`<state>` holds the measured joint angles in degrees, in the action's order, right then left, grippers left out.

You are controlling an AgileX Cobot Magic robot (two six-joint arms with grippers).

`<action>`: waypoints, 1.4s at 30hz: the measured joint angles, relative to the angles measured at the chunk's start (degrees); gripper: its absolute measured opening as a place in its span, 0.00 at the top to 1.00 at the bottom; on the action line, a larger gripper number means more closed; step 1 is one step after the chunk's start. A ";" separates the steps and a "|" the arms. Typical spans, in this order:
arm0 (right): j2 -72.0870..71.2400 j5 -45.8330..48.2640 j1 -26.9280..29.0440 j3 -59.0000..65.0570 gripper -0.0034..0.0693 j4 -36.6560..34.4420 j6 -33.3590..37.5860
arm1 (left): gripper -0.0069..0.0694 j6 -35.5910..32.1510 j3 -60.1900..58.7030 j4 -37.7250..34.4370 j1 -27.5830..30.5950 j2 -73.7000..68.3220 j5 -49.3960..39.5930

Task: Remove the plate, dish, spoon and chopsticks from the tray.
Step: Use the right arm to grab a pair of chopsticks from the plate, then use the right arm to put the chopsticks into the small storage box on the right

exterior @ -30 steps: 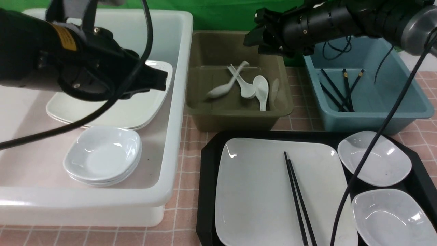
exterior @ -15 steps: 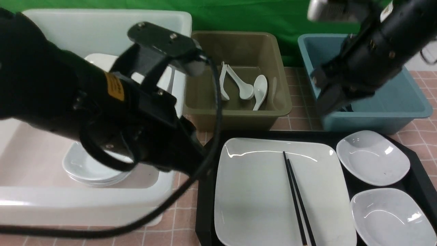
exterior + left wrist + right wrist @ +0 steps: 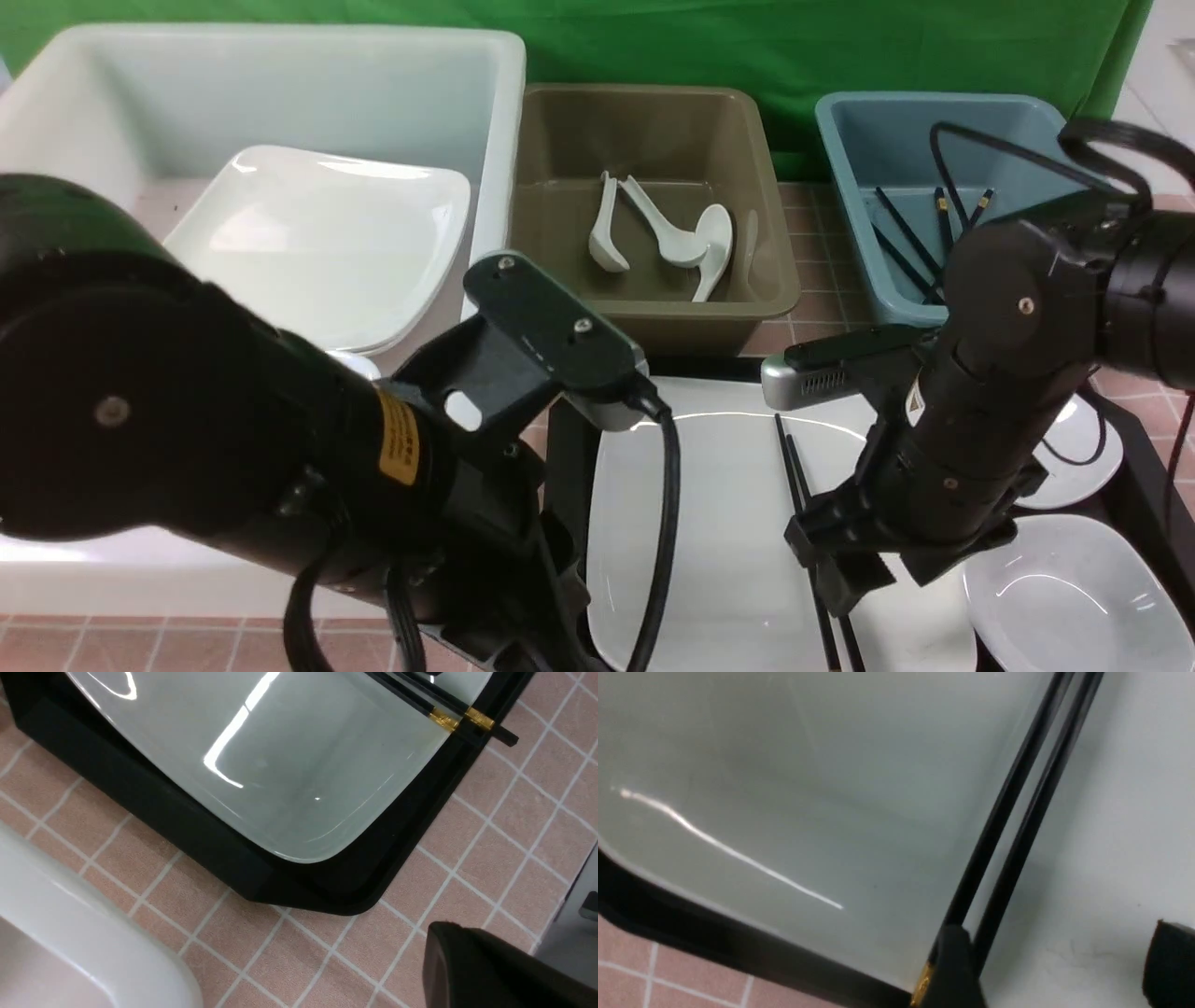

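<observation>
The right claw (image 3: 1059, 952) is wide open and holds nothing. It hangs low over the big white plate (image 3: 784, 788), near the plate's 6 o'clock edge. One black finger (image 3: 952, 961) sits right over the chopsticks (image 3: 1017, 812), close to their gold bands. I cannot tell if it touches them. The other finger is well apart from the sticks, over bare plate.

The two chopsticks lie side by side on the plate, running from 12 o'clock to 6 o'clock. Their gold ends poke out over the rim of the black tray (image 3: 163, 807) at 6 o'clock.

The plate lies on the tray's 9 o'clock half. Two small dishes (image 3: 1074, 588) sit on the tray at the plate's 3 o'clock. The right arm hides part of the far one.

The left claw (image 3: 476, 966) is off the tray, by its corner between 6 and 9 o'clock, over the pink tiled cloth (image 3: 467, 835). Only one dark finger shows, so I cannot tell if it is open or closed.

At the tray's 12 o'clock stands an olive tub (image 3: 644, 121) with white spoons (image 3: 711, 233) in it. At 2 o'clock is a blue tub (image 3: 868, 121) with black sticks (image 3: 901, 233). At 10 o'clock is a big white tub (image 3: 280, 84) with another white plate (image 3: 327, 243).
</observation>
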<state>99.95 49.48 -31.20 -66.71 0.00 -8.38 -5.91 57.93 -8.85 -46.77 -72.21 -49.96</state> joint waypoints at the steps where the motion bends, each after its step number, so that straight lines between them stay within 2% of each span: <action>1: 0.61 -1.09 -0.14 0.12 0.18 0.00 -0.26 | 0.91 0.00 -0.06 0.08 0.00 0.00 0.64; 13: 7.58 -3.49 -2.86 0.23 0.20 -0.72 -1.90 | 0.91 0.84 -0.06 -0.02 0.06 0.00 3.57; 16: 8.01 -3.49 -2.86 0.23 0.35 -0.77 -1.97 | 0.91 1.05 -0.06 -0.02 0.06 0.00 3.57; 19: 8.01 -3.49 -2.86 0.23 0.69 -0.77 -1.88 | 0.91 1.36 -0.06 -0.02 0.06 0.00 3.57; 20: 8.01 -3.51 -2.86 0.23 0.74 -0.86 -1.68 | 0.91 1.41 -0.06 -0.02 0.06 0.00 3.57; 29: 5.72 0.17 -2.86 -1.68 0.72 -0.81 0.84 | 0.91 1.59 -0.06 -0.03 0.06 0.00 5.66; 34: -1.62 2.98 -2.19 -5.66 0.72 0.00 2.84 | 0.91 1.65 -0.13 -0.03 0.06 0.00 17.81; 37: -5.61 0.90 1.37 -9.55 0.72 0.00 4.49 | 0.91 2.69 -0.12 -0.03 0.06 -0.05 30.32; 39: -6.81 -3.01 5.72 -13.81 0.72 0.31 4.89 | 0.91 3.94 -0.12 0.58 0.19 -0.11 40.13; 40: -6.81 -3.01 6.13 -13.81 0.72 0.31 4.89 | 0.91 4.01 -0.12 0.58 0.25 -0.11 40.90; 42: -5.91 -9.62 11.62 -18.62 0.72 0.53 5.88 | 0.91 4.45 0.37 1.40 1.13 -0.79 48.47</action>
<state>94.04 39.86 -19.58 -85.33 0.53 -2.49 -1.46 58.30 -7.45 -45.64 -73.01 -1.49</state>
